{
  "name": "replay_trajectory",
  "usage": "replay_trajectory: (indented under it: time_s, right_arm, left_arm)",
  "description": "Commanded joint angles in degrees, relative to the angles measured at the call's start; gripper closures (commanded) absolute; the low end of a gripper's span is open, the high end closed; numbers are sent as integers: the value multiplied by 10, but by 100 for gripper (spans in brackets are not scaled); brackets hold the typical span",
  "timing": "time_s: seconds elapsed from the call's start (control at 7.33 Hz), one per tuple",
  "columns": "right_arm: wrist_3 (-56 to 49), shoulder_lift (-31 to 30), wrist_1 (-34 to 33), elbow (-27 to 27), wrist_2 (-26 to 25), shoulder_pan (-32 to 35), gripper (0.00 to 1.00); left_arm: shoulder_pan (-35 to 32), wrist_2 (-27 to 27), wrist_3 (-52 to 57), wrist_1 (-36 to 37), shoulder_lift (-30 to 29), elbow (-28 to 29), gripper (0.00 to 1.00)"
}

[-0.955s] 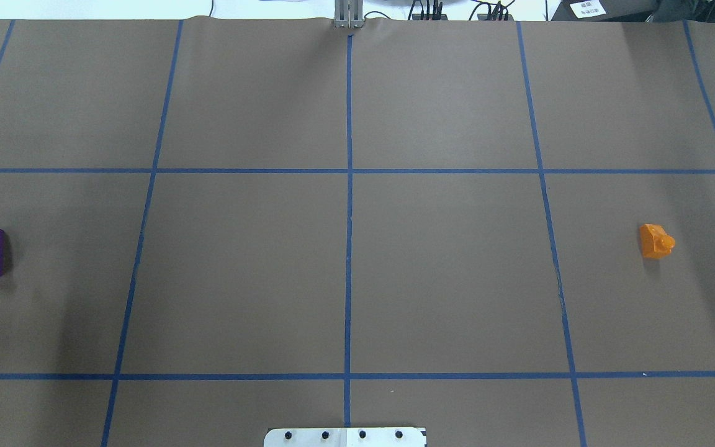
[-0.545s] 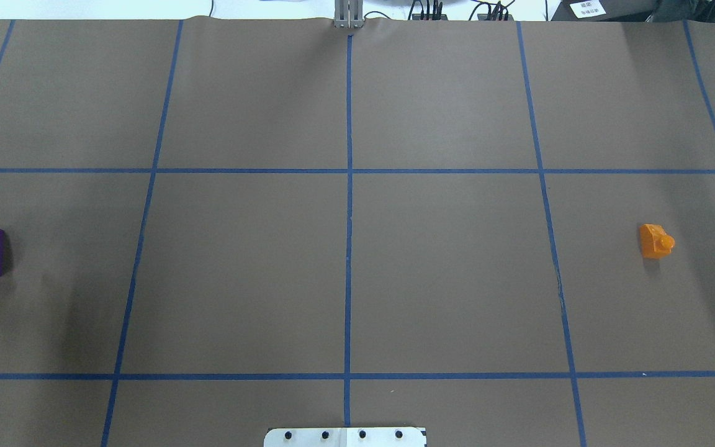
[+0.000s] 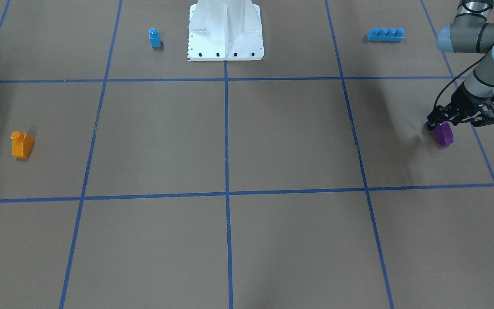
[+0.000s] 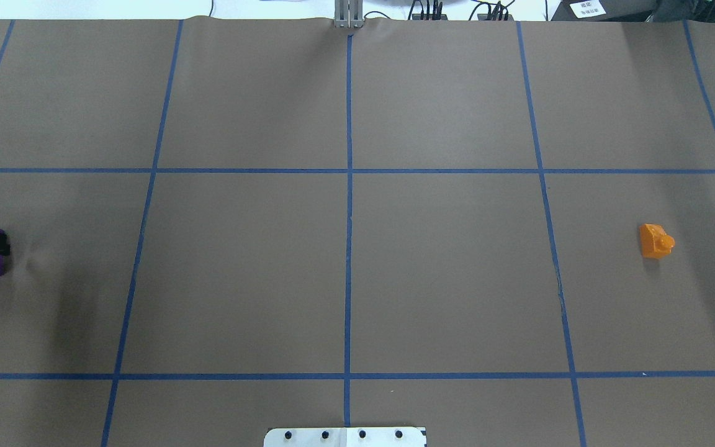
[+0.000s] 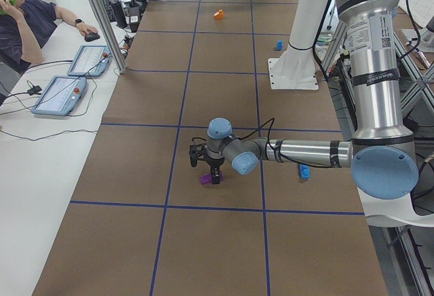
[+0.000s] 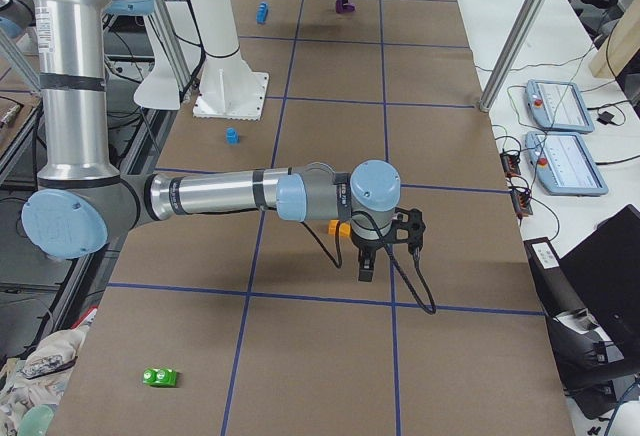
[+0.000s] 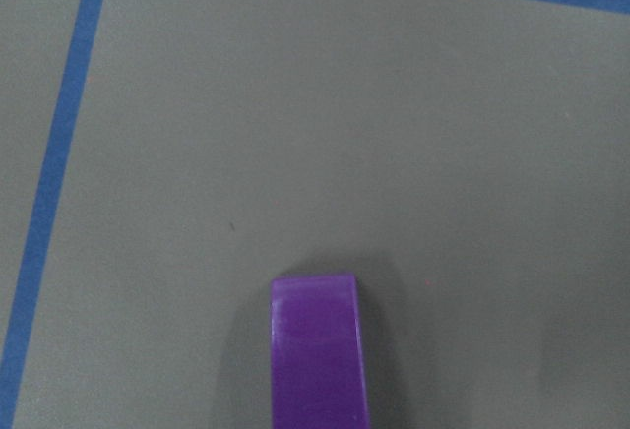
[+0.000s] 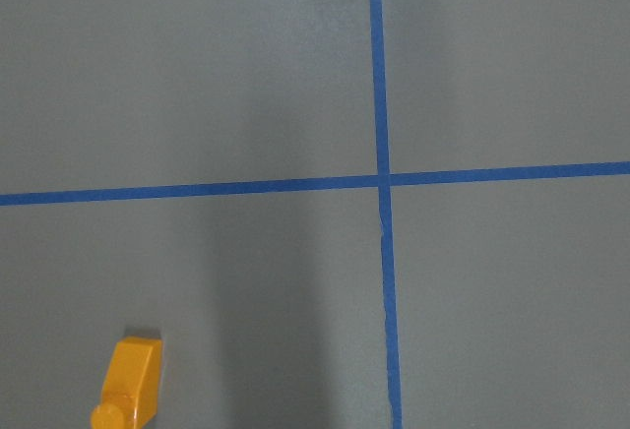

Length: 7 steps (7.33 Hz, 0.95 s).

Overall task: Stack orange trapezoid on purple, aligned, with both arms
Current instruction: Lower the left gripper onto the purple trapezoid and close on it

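**Left side**
- The left arm (image 3: 485, 75) sets the left gripper (image 3: 444, 122) low over the table, directly above the purple (image 3: 445, 136).
- The purple brick sits immediately below the fingers, which partly cover it in the overhead view.
- In the left wrist view the purple brick fills the bottom centre of the frame.
- The jaws are wide open and do not clamp the brick.
- The table shows a small shadow just beside the brick.
- A long blue brick (image 3: 385, 34) lies well apart from this gripper, toward the robot.

**Right side**
- The right arm (image 6: 220, 194) carries the right gripper (image 6: 365, 271), which appears in the exterior right view only and points down above the table.
- Its jaws are wide open.
- The orange trapezoid (image 4: 655, 242) rests on the table near this gripper, partly hidden behind the wrist in that view.
- In the right wrist view it lies at lower left, off the gripper's centreline.
- It is well apart from the purple brick.
- A small blue brick (image 3: 155, 37) stands toward the white pedestal (image 3: 225, 30), well apart from this gripper.
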Motion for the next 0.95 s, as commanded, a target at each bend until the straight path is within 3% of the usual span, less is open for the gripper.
replay_trajectory:
  time_s: [0.0,0.14,0.27,0.41,0.55,0.82]
  right_arm:
    - [-1,2,0,0,3,0,0]
    - [0,2,0,0,3,0,0]
    - [-1,3,0,1,2,0,0]
    - [0,3,-1,8,1,0,0]
    - [0,3,-3,9,2,0,0]
    - [0,2,-4,9,10,0,0]
  left_arm:
    - [5,0,0,2,1,3,56]
    - [5,0,2,3,1,2,81]
    - [5,-1,6,3,1,-6,100]
    - [3,-6,7,15,-2,-40,100]
    - [2,-4,9,85,-24,-95,100]
    - [8,2,99,238,-170,-141,100]
